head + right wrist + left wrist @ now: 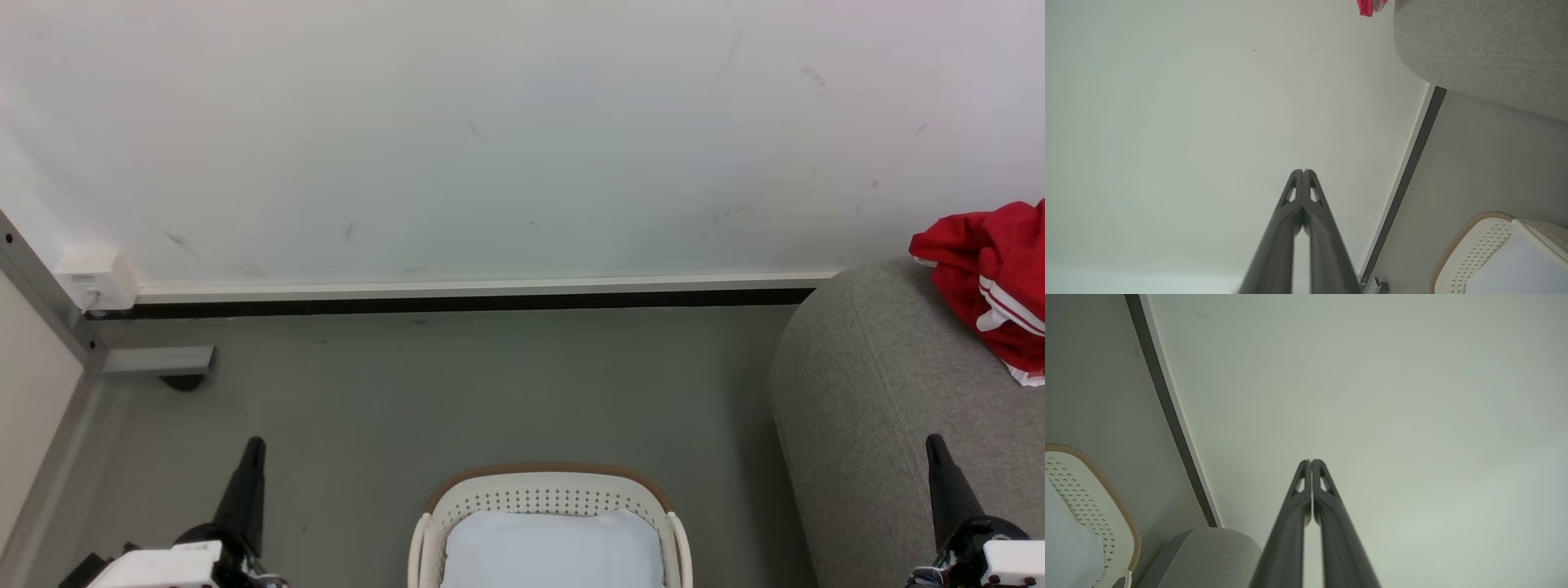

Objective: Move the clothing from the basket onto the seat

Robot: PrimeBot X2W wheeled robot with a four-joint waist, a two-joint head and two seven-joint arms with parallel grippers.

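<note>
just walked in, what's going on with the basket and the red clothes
Nothing is being handled right now. The red clothing lies on the grey sofa at the right. The basket on the floor shows a pale pad, no red in the visible part. The left gripper and right gripper are shut and empty.

You're in a bare room dressed as a home corner. Take the white laundry basket (555, 494) as your mark: a grey fabric sofa (882, 392) stands just right of it, a scuffed white wall (490, 122) with a skirting board (490, 287) runs beyond it, and a metal frame foot (155, 359) sits well left on grey floor (408, 384).
</note>
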